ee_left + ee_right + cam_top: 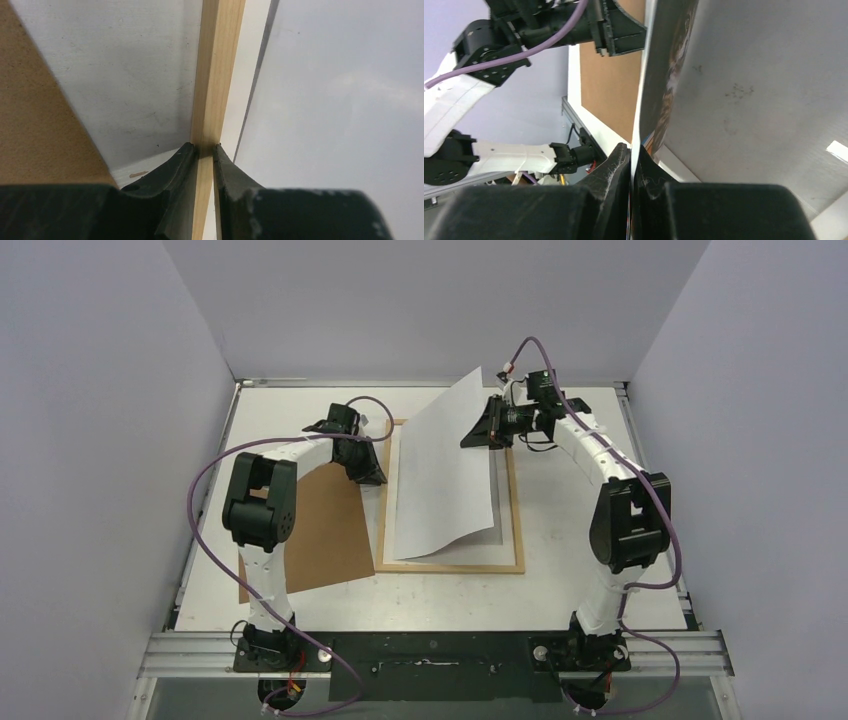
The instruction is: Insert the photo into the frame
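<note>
Right wrist view has the right jaws shut on the edge of the photo (663,100), which slants over the frame (450,568), white back up, its near edge down inside the frame. The left jaws pinch the frame's left rail. To do this well, I would hold the frame pinned, lower the raised edge slowly, and square the corners before letting go. A brown board (320,530) lies to the left on the white tabletop (580,585); plain grey walls stand around.
</note>
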Controlling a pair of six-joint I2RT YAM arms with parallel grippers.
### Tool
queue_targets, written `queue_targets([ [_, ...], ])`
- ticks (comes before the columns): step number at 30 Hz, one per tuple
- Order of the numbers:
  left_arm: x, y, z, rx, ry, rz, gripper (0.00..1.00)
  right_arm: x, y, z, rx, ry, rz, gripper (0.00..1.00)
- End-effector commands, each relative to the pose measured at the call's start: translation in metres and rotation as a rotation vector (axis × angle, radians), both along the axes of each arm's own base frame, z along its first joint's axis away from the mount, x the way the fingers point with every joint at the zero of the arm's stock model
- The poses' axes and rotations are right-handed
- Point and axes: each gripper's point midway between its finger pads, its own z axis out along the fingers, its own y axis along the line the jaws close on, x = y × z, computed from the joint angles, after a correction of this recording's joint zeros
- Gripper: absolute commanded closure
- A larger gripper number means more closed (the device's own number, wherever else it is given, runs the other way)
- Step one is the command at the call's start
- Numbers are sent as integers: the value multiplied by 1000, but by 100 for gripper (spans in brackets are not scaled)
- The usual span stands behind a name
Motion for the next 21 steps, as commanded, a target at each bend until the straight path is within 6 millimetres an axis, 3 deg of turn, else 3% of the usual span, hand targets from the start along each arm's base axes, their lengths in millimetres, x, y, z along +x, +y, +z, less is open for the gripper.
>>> queue_targets([
  [1, 15, -2, -6, -17, -26, 11, 85, -5, 9, 61, 120, -134, 17, 96],
  [11, 16, 0, -12, -32, -10, 26, 86, 0, 27, 87, 260, -159, 24, 95],
  [21, 17, 2, -13, -39, -4, 30, 86, 1, 37, 57, 235, -149, 88, 95],
])
